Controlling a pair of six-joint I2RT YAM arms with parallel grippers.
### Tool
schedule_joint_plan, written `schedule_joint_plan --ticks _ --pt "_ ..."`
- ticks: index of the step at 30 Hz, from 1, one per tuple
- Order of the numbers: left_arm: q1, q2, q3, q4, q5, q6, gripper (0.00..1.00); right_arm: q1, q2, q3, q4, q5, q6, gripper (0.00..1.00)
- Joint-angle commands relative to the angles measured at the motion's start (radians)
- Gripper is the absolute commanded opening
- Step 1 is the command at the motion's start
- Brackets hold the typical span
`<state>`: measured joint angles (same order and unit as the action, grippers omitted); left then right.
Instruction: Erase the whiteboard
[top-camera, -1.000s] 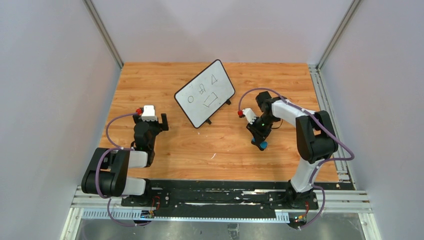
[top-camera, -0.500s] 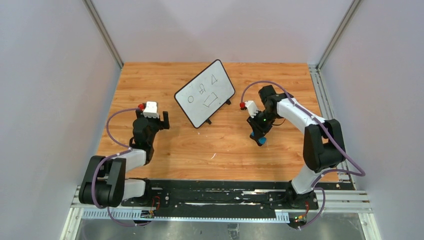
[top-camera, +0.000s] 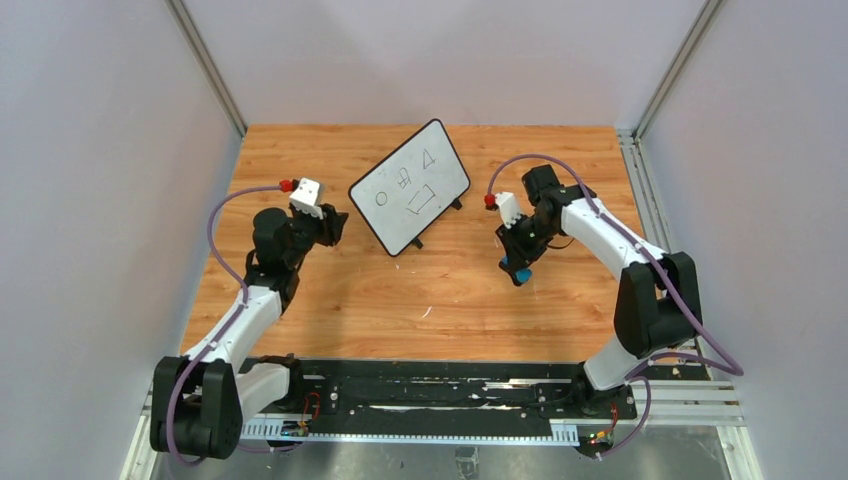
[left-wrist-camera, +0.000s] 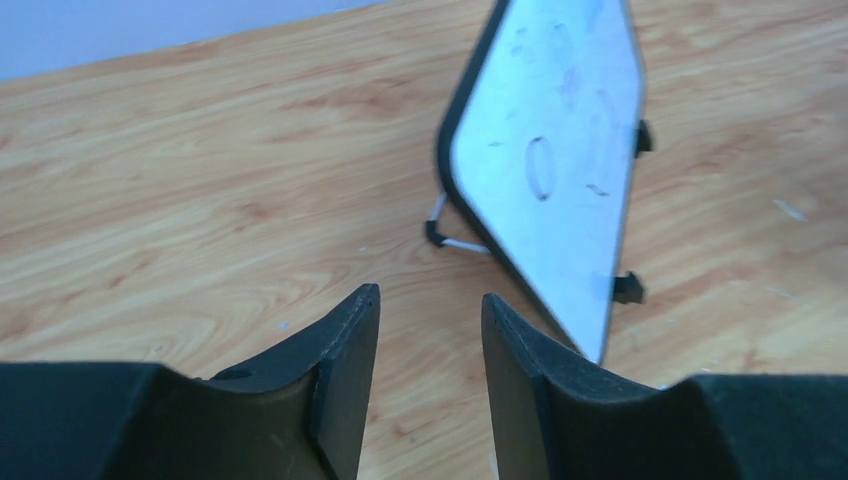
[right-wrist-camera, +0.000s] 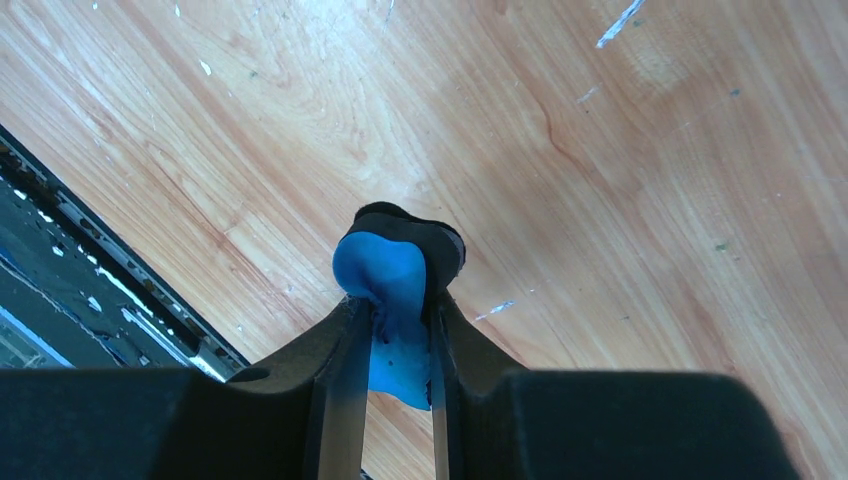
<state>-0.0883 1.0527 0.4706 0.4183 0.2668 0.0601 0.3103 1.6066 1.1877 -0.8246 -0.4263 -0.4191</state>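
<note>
Wooden tabletop (top-camera: 330, 300) lies bare all round the whiteboard (top-camera: 410, 187), which stands propped on black feet with black shapes drawn on it. Only my left wrist view shows a thin strut (left-wrist-camera: 447, 236) behind the whiteboard, seen past my left gripper (left-wrist-camera: 425, 300), whose jaws are parted and empty near its left edge. The top external view shows my right gripper (right-wrist-camera: 395, 300) clenched on the blue eraser (right-wrist-camera: 385, 275), off the whiteboard's right side and apart from it, so the board sits between the two.

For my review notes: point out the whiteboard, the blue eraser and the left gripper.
whiteboard (top-camera: 410, 188), top external view, white face.
blue eraser (right-wrist-camera: 385, 275), right wrist view, its blue body.
left gripper (left-wrist-camera: 428, 300), left wrist view, midway between fingertips.
</note>
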Motion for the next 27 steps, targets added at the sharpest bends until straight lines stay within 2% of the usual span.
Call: schedule_joint_plan --ticks 1,13,16,21,27 --pt "-0.004 0.015 0.060 -0.112 0.219 -0.031 0.46 0.015 -0.034 0.047 0.025 0.012 0.063 0.00" --pt "-0.004 0.051 0.080 -0.060 0.280 -0.063 0.45 0.015 0.005 0.209 0.094 0.068 0.124 0.01" --pt "0.002 0.062 0.079 -0.001 0.313 -0.084 0.49 0.016 0.057 0.292 0.077 0.074 0.117 0.01" --pt "0.029 0.115 0.054 0.157 0.458 -0.184 0.50 0.015 0.138 0.410 0.053 0.073 0.122 0.01" --pt "0.059 0.180 0.050 0.251 0.480 -0.272 0.47 0.015 0.182 0.452 0.071 0.064 0.143 0.01"
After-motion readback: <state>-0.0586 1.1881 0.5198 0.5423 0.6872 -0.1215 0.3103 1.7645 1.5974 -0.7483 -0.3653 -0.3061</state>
